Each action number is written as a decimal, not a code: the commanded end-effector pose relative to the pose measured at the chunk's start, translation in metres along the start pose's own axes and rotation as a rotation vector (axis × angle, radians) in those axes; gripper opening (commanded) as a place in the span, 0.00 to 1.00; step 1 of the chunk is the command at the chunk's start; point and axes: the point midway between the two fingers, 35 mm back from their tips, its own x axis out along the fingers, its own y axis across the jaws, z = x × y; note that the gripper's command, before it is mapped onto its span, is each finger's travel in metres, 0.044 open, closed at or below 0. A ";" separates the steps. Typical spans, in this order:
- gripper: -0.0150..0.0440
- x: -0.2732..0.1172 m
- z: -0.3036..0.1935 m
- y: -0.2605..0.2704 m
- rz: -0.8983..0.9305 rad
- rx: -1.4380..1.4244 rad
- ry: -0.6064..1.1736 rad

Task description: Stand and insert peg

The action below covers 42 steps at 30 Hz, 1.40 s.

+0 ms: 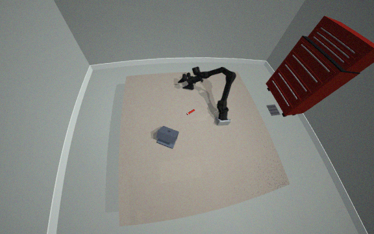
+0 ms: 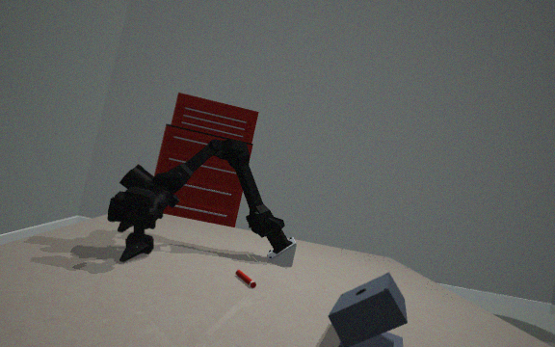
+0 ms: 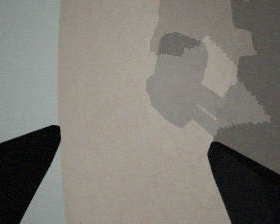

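The red peg (image 1: 191, 112) (image 2: 245, 278) lies on its side on the table, between the arm's base and the sloped panel. Its white band (image 1: 187, 114) (image 2: 252, 284) is near the end toward the panel; the other end is plain. The blue-grey sloped panel (image 1: 173, 134) (image 2: 374, 313) has one dark hole (image 1: 169, 131) (image 2: 361, 291) in its upper face, with nothing in it. My gripper (image 1: 180, 85) (image 3: 137, 141) is wide open and empty. It hangs above the table at the far side in the top view, well away from the peg and panel. The wrist view shows neither of them.
The arm's pale base (image 1: 223, 122) (image 2: 284, 255) stands on the tan table top (image 1: 206, 169) (image 3: 106, 75). A tall red tool cabinet (image 1: 307, 68) (image 2: 210, 173) stands beyond the table. The table's edge shows at the left of the wrist view, and arm shadows fall on the table.
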 end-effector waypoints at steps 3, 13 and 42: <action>1.00 0.015 -0.027 0.007 -0.034 -0.056 0.084; 1.00 0.031 -0.074 0.019 -0.085 -0.156 0.227; 1.00 0.026 -0.210 0.027 -0.304 -0.646 0.671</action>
